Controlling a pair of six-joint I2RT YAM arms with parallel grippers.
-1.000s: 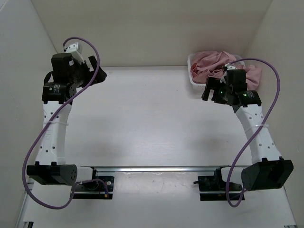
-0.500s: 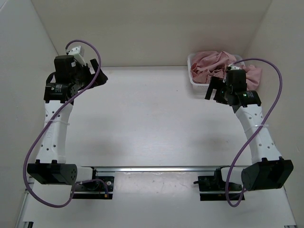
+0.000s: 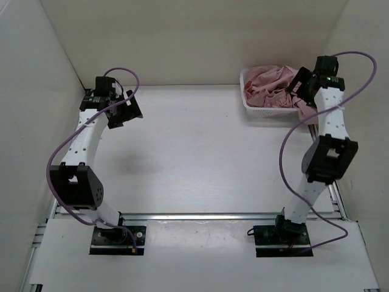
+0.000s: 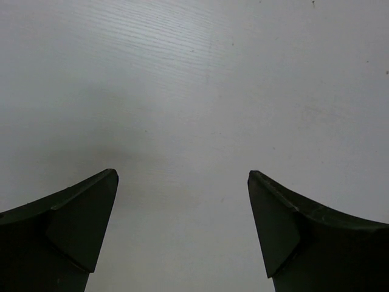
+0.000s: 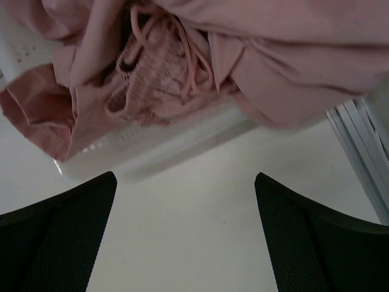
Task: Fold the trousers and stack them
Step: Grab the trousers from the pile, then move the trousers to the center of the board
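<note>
Now both arms stretch out lower than they did a moment ago, with their dark elbows farther from the near edge. The right end effector point(image 3: 301, 94) has reached farther back and hangs by the right side of the white basket point(image 3: 261, 111). The left end effector point(image 3: 124, 109) has slid a little to the right and hangs over the bare back-left part of the tabletop point(image 3: 194, 158). Both end effectors are wide open and hold nothing. The pink trousers point(image 3: 267, 82) have not moved. They lie in a crumpled heap in the basket at the back-right corner, and some cloth spills over its rim. From the right wrist you can see their drawstring point(image 5: 188, 55) in loose loops on top of the heap. The tabletop is white and smooth. Plain pale walls point(image 3: 182, 36) stand around it at the left, back and right. A metal rail point(image 3: 200, 215) runs across the near side by the arm bases. There are two arms, two end effectors, two purple cables point(image 3: 58, 158), one basket and one pair of trousers.
</note>
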